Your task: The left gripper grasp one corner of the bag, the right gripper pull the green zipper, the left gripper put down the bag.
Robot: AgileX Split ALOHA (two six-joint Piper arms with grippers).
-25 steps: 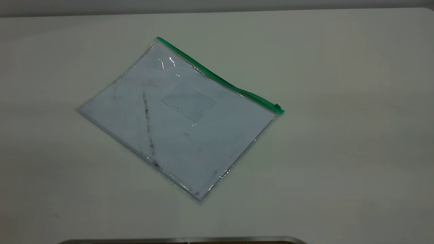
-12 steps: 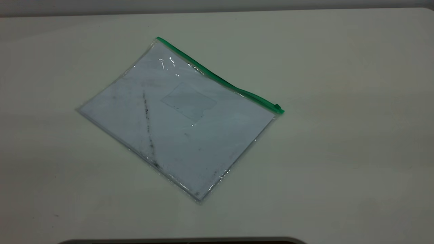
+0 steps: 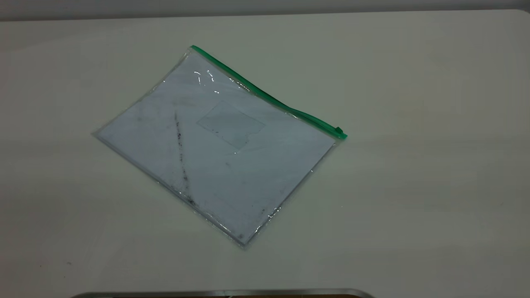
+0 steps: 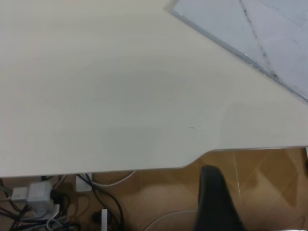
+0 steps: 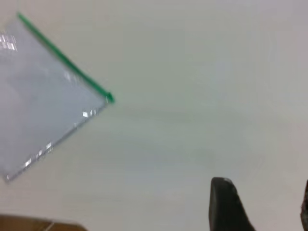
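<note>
The bag (image 3: 215, 145) lies flat on the white table, turned diagonally, with a white sheet inside, a dark smudge line and a small card pocket. The green zipper (image 3: 265, 94) runs along its far right edge, with the slider tab (image 3: 338, 130) at the right corner. Neither gripper shows in the exterior view. The left gripper (image 4: 260, 168) hangs past the table's front edge, open and empty, far from the bag's corner (image 4: 269, 33). The right gripper (image 5: 263, 185) is open and empty above bare table, well away from the bag (image 5: 38, 96) and the slider tab (image 5: 109, 97).
The white table (image 3: 414, 186) spreads wide around the bag. Its front edge (image 4: 144, 168) has a notch, with a wooden floor and cables (image 4: 43, 202) below. A metal strip (image 3: 223, 293) runs along the exterior view's bottom.
</note>
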